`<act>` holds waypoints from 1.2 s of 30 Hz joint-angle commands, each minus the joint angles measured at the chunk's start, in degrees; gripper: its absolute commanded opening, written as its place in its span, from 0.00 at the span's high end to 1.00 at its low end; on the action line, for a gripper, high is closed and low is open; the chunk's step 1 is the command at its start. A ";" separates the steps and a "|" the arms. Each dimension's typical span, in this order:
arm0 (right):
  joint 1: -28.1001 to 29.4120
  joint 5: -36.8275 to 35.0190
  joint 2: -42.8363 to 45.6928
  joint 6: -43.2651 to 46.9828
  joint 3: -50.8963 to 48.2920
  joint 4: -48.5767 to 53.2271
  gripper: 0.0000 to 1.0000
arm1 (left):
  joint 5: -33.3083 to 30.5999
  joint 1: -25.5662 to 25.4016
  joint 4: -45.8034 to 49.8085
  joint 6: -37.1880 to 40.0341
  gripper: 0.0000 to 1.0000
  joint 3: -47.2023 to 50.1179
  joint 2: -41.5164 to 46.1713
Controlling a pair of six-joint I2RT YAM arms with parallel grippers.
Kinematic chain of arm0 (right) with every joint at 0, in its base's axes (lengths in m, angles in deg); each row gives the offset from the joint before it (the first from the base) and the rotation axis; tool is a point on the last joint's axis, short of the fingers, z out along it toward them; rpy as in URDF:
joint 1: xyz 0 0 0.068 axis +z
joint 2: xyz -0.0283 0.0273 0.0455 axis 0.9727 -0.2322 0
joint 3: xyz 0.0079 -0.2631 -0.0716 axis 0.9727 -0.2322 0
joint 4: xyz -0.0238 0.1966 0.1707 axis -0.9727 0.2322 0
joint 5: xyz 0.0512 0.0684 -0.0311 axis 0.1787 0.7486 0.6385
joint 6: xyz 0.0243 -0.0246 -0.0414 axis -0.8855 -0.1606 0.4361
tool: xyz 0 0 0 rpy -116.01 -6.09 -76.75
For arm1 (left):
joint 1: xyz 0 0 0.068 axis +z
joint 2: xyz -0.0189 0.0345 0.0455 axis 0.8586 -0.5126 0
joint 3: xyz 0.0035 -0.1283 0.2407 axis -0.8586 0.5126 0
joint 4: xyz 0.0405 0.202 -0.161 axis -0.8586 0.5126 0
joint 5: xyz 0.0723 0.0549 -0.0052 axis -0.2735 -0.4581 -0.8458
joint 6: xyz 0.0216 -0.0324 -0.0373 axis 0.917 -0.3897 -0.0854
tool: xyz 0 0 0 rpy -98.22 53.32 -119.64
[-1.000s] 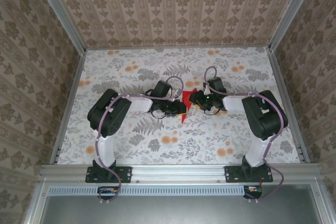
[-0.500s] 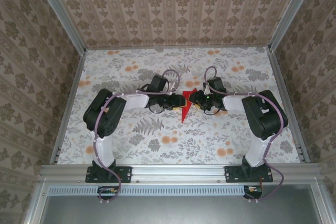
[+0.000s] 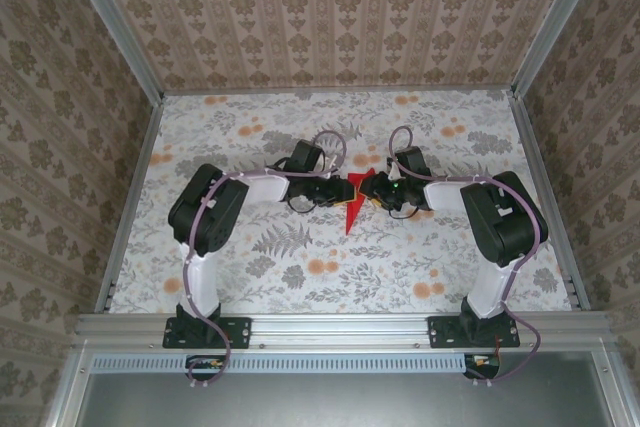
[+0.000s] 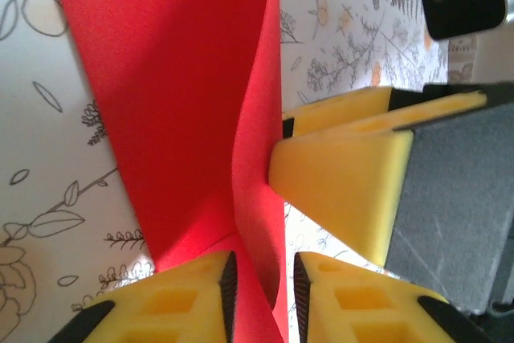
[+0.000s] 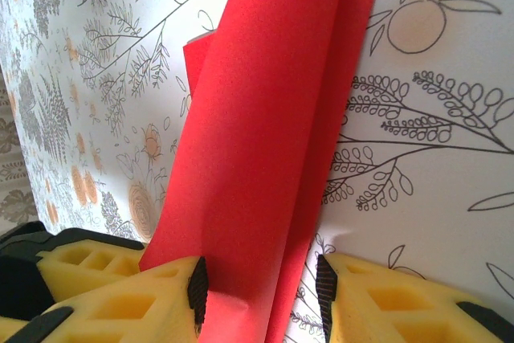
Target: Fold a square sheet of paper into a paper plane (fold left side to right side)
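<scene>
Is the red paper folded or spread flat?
Folded: the thin bright red paper sheet is a narrow pointed shape; both wrist views show overlapping layers.

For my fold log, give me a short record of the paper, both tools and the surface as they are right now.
paper: red paper plane, narrow, pointed, creased, mid-table
left tool: closed on the plane
right tool: straddles the plane, grip unclear
surface: floral tablecloth

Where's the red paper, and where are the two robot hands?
red paper point(image 5: 257, 158), right wrist view, middle of its broad face.
left gripper point(image 4: 259, 288), left wrist view, midway between its yellow fingertips.
right gripper point(image 5: 261, 287), right wrist view, midway between its yellow fingertips.
</scene>
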 commanded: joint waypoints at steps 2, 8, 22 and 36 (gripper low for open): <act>0.28 -1.69 -1.43 1.32 0.10 4.49 0.57 | -0.66 0.99 2.26 2.86 0.92 -2.25 -0.92; -0.57 -1.05 1.30 3.49 3.05 7.25 0.52 | -0.87 2.36 4.76 6.29 0.98 -3.23 -2.16; -1.95 -1.34 0.65 2.98 9.77 9.47 0.40 | 0.67 2.76 6.23 10.38 0.98 -5.26 -4.18; -1.70 0.06 -4.91 2.51 13.50 8.75 0.39 | 0.71 2.76 7.11 10.91 0.98 -6.23 -4.98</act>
